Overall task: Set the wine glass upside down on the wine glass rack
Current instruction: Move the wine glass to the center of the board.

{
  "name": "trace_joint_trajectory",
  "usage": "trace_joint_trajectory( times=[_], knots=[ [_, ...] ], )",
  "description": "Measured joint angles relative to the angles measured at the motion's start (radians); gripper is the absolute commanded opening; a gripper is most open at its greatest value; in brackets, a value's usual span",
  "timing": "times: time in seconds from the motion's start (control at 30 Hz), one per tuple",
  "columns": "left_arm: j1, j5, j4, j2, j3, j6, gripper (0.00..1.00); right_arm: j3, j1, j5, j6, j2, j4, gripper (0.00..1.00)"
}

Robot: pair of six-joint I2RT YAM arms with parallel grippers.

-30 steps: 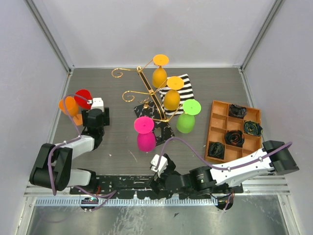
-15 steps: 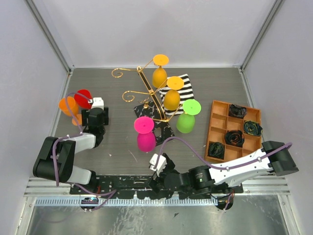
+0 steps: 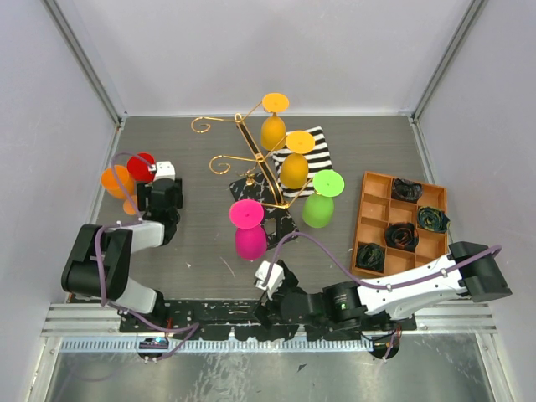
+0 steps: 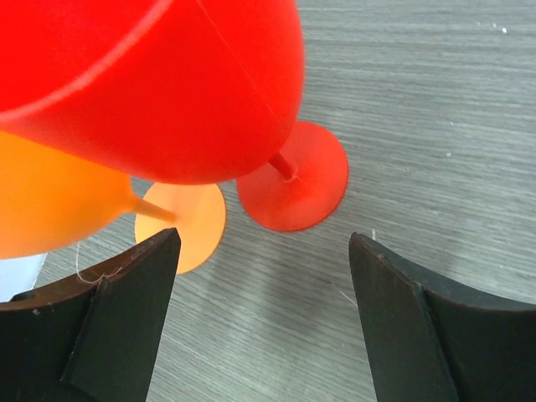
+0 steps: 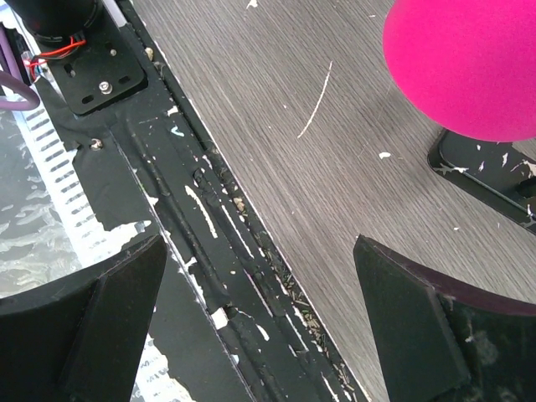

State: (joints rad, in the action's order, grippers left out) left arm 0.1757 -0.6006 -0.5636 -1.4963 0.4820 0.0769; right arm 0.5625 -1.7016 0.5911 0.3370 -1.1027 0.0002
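At the left side of the worktop (image 3: 209,251), the red wine glass (image 4: 167,84) stood on its round foot, well apart from the gold wine glass rack (image 3: 251,159) at the centre. An orange glass (image 4: 50,201) stood just beside it, their feet close together. The left fingers (image 4: 117,335) were spread wide, released and grasping nothing, and hovered near the two glasses. At the rack, two yellow-orange glasses (image 3: 273,131), a green glass (image 3: 318,211) and a pink glass (image 3: 249,241) were upside down, feet uppermost. A striped cloth (image 3: 318,151) lay behind the rack. To the right sat an orange tray (image 3: 367,201) of dark items. The right fingers (image 5: 92,327) were spread wide and empty above the worktop's near edge.
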Motion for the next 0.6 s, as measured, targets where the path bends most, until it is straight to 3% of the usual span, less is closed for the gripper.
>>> trace_joint_trajectory(
  times=[0.47, 0.6],
  knots=[
    [-0.04, -0.023, 0.066, -0.04, 0.084, -0.037, 0.88, -0.006, 0.028, -0.04, -0.014, -0.015, 0.016, 1.0],
    [-0.047, -0.027, 0.103, -0.063, 0.119, -0.048, 0.8, -0.008, 0.031, -0.045, -0.014, -0.015, 0.016, 1.0]
  ],
)
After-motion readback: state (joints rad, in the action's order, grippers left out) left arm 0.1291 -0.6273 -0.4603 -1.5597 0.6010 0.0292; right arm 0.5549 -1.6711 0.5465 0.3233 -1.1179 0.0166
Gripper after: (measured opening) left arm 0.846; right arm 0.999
